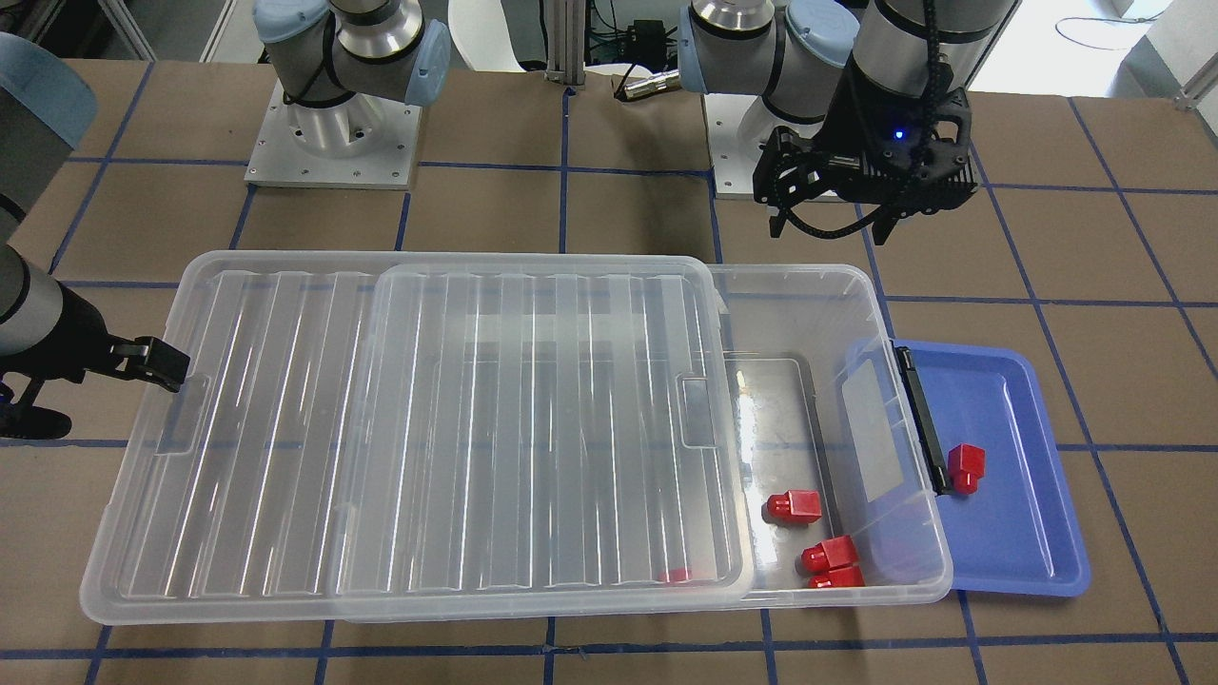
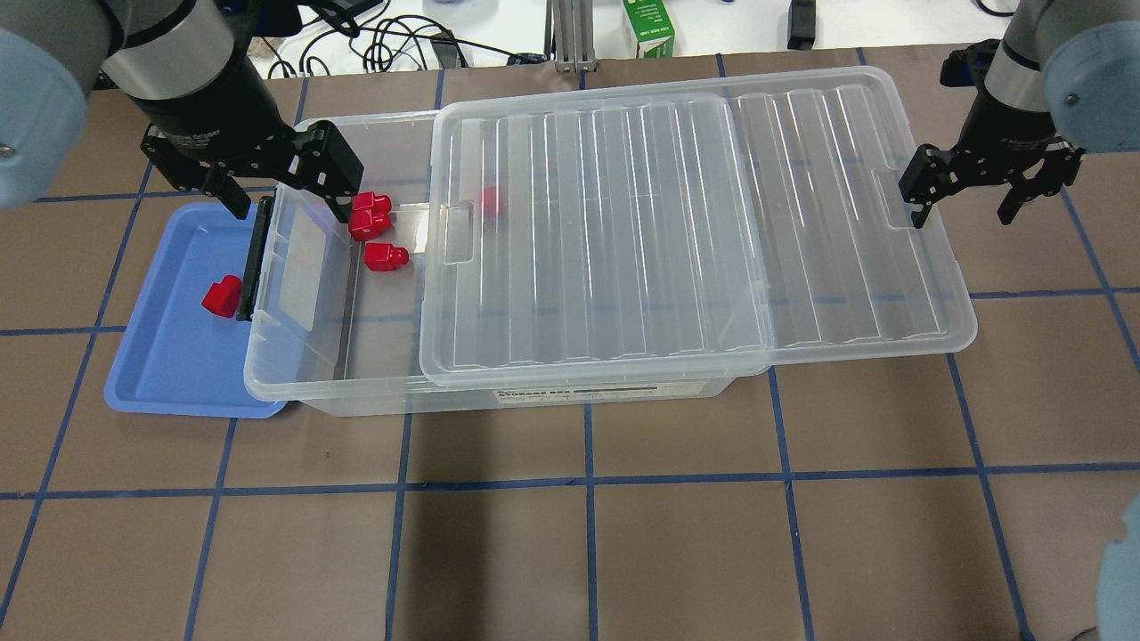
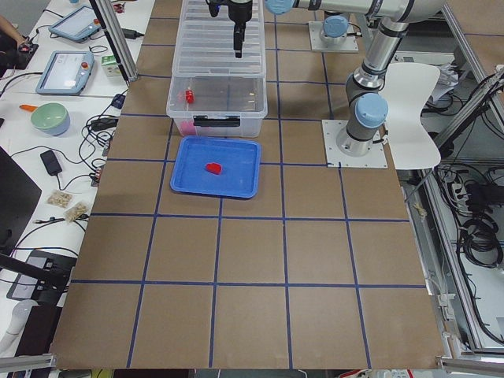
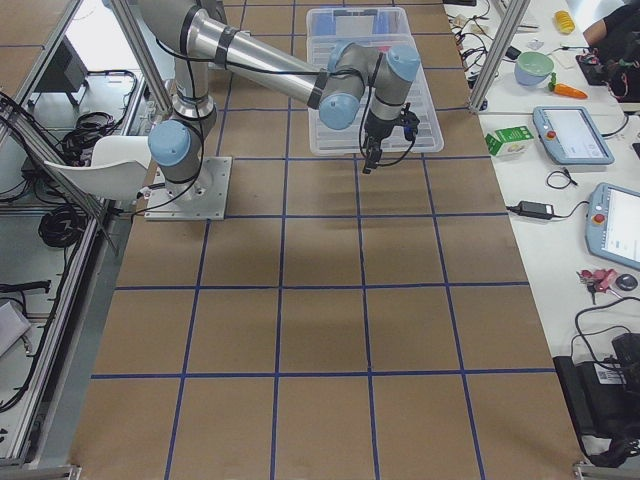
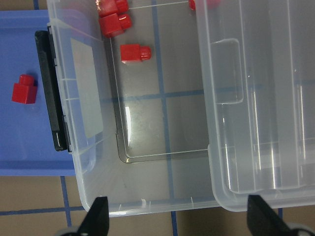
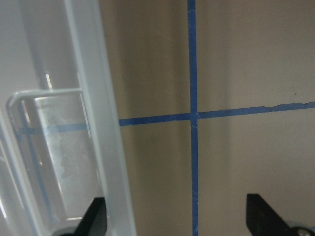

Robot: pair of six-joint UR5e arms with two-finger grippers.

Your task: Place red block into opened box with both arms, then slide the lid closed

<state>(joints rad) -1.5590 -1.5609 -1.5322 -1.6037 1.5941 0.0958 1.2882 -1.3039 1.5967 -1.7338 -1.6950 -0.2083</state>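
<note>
One red block [image 2: 223, 296] lies in the blue tray [image 2: 169, 365], also seen in the left wrist view [image 5: 24, 89]. Three more red blocks [image 2: 370, 214] rest in the box [image 2: 499, 396] at its uncovered end, and another shows through the lid [image 2: 623, 240]. The lid covers most of the box and overhangs its end on my right. My left gripper [image 2: 285, 200] hangs open and empty above the box's black-bar end. My right gripper [image 2: 966, 212] is open at the lid's far short end, one finger [image 6: 96, 216] by the rim near its notch.
The blue tray [image 1: 1018, 533] sits tucked against the box's black-bar end. A green carton [image 2: 647, 27] and cables lie beyond the table's far edge. The brown tabletop with blue tape lines stretches wide in front of the box.
</note>
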